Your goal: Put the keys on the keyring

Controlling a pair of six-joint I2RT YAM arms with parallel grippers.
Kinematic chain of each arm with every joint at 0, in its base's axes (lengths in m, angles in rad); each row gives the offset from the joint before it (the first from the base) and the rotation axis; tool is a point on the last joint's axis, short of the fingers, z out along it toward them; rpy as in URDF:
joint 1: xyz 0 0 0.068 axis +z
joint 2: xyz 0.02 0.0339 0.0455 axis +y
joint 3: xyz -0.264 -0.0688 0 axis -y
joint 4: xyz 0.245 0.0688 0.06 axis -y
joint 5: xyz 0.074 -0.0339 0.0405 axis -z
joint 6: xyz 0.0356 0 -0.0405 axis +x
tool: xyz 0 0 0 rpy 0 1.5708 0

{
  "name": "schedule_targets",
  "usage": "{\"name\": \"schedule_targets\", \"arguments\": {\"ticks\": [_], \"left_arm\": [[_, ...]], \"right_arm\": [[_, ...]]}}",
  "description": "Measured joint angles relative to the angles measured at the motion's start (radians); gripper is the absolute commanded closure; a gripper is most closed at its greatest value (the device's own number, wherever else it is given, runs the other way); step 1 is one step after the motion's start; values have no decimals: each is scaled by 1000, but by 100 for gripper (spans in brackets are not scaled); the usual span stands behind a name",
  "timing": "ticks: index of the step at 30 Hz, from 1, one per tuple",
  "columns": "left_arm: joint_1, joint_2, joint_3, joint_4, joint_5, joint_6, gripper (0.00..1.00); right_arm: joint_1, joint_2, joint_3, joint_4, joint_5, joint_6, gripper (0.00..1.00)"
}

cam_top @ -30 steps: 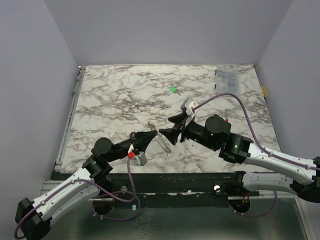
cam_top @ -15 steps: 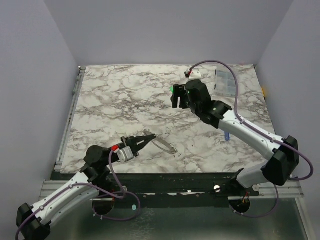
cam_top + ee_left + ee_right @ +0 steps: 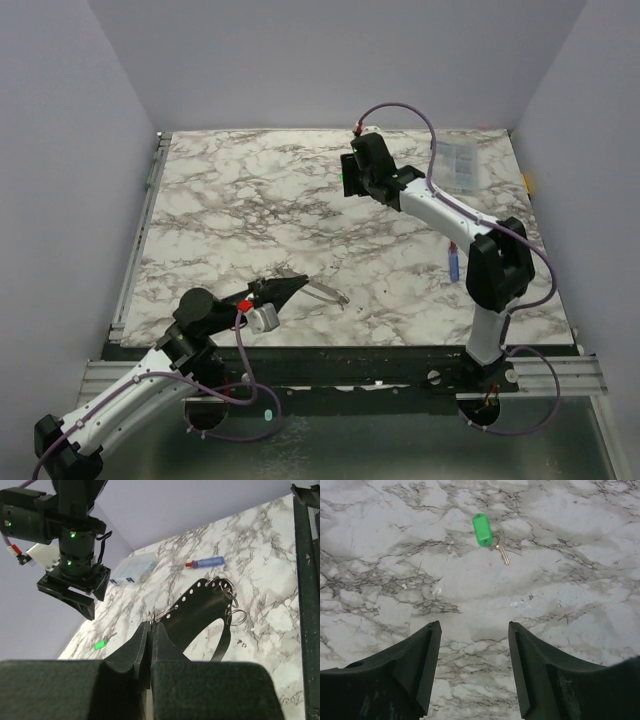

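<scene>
Right gripper (image 3: 474, 630), fingers spread, hovered above green key (image 3: 482, 529), upper centre of wrist view; left gripper (image 3: 288, 288), lower left of top view, pinched keyring (image 3: 195, 602). Pickup step, apparently; next: descend, close on key.

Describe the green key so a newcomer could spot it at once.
On the marble table, look at the far half, just ahead of the open right gripper. There lies the green key: a bright green tag head with a small metal blade, the only green thing on the marble.
</scene>
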Motion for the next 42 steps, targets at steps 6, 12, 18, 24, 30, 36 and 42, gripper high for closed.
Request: {"name": "schedule_targets", "arguments": {"ticks": [6,12,18,24,30,36,42], "left_arm": [[0,40,1,-28,0,31,100],[0,63,2,-53,0,44,100],[0,78,2,-60,-3,59,100],[2,100,2,-60,-3,74,100],[2,103,2,-62,-3,82,100],[2,103,2,-62,-3,89,100],[2,103,2,-63,-3,93,100]], "right_arm": [[-45,230,217,-25,2,-2,43],[-100,396,379,-44,2,78,48],[-168,465,425,-42,-62,198,52],[-205,493,430,-37,-124,283,54],[-207,537,462,-21,-178,338,56],[-206,578,483,-11,-227,380,59],[-206,603,511,-6,-241,394,62]]}}
